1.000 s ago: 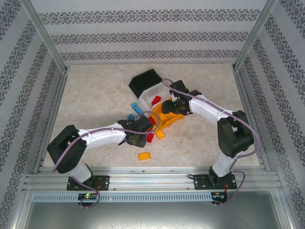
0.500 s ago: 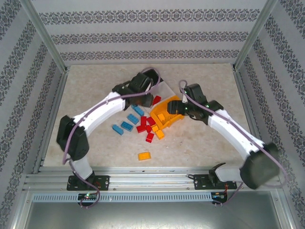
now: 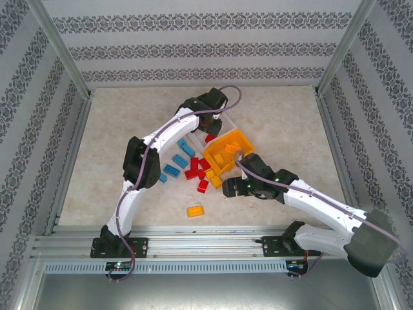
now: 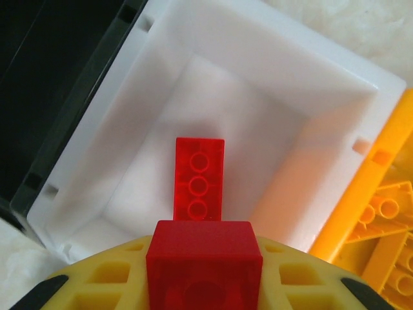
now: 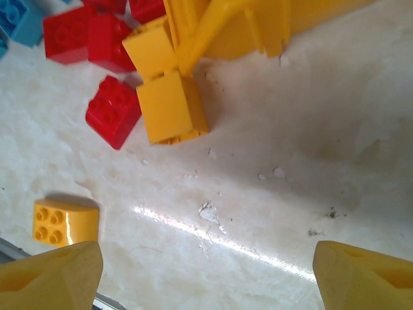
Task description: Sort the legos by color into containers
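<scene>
Left gripper (image 4: 204,284) sat at bottom centre of the left wrist view, its yellow fingers (image 4: 97,287) pinching a small red studded plastic brick (image 4: 204,255) above the open white plastic bin (image 4: 310,84). A second red brick (image 4: 199,177) lay flat on that bin's floor, mid-frame. The black plastic bin (image 4: 51,71) stood against the white one along the upper left. The orange-yellow plastic bin (image 4: 377,174) ran down the right edge, with orange-yellow bricks (image 4: 387,213) inside it. In the top view the orange-yellow bin lay just right of centre, beside a loose cluster of red bricks (image 3: 202,186) at mid-frame. Blue bricks (image 3: 171,170) lay left of the cluster, and a lone orange-yellow brick (image 3: 195,211) sat apart below it. Right gripper (image 3: 231,188) was lower right of the cluster. In the right wrist view its fingers were spread wide, yellow fingertips (image 5: 55,274) in the two lower corners over the bare marbled tabletop (image 5: 271,194). The lone brick lay just above the left tip.
</scene>
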`<state>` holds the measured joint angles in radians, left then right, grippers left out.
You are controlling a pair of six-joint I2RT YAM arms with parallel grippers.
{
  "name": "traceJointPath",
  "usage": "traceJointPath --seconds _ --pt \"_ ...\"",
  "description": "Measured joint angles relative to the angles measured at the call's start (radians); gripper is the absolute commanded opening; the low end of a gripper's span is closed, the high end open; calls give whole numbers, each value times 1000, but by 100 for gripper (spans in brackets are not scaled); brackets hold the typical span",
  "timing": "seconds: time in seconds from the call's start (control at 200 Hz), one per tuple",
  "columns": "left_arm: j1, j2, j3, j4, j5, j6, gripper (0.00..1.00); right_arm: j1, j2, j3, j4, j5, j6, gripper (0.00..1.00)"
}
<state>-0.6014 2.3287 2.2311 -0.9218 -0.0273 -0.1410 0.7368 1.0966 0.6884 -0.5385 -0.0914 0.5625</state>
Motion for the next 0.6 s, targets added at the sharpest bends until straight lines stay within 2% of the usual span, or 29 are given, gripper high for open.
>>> traceJointPath --seconds 0.165,0.265,0.33,0.495,0.6 --pt "3 63 85 -50 2 6 36 40 109 8 63 -1 -26 85" --pt "8 98 136 -82 19 8 53 47 209 49 75 -3 -56 85" --pt "13 113 160 -102 27 5 58 51 268 86 84 -4 -76 85" --pt "21 92 148 -130 48 -2 63 51 392 170 107 -7 -119 83" --pt "21 -11 11 -118 55 -14 64 52 455 205 118 -8 -140 82"
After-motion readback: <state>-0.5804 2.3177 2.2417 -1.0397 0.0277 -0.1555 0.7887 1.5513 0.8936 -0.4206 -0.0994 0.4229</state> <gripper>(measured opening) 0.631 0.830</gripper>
